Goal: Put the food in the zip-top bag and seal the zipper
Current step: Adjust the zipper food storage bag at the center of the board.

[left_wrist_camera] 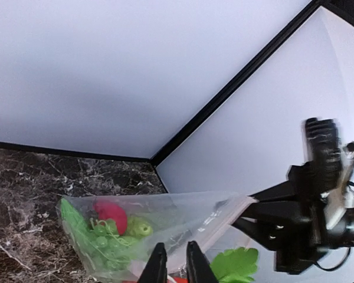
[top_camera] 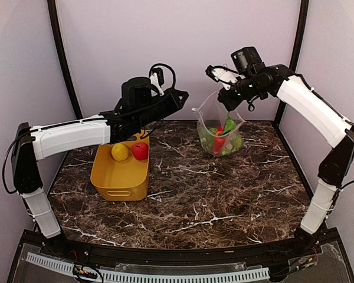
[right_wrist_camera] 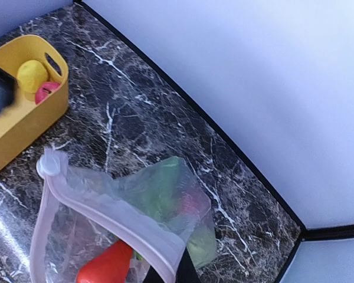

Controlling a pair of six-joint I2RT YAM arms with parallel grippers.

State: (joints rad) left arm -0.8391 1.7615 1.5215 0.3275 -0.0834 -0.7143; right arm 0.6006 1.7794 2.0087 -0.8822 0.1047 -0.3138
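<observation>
Pinching top rim of zip-top bag in right gripper, top view — bag upright at 1 o'clock of table, mouth agape, bottom down on the marble. Inside: red and green food, leafy green poking up just under that gripper. Left gripper up at 11 o'clock, above yellow basket, apart from bag. Lemon and red apple side by side in basket's far end.

Left wrist: fingers pressed almost together, thin gap only. Bag beyond at 12 o'clock, holding red fruit and green grapes; zipper slanting up toward 2 o'clock into right gripper's black tips. Leafy green at 4 o'clock of the fingers — inside bag or not, cannot tell.

Right wrist: fingers clamped on pinkish zipper at 6 o'clock. Bag open below, orange-red carrot at 7 o'clock. Basket at 10 o'clock, well apart from bag.
</observation>
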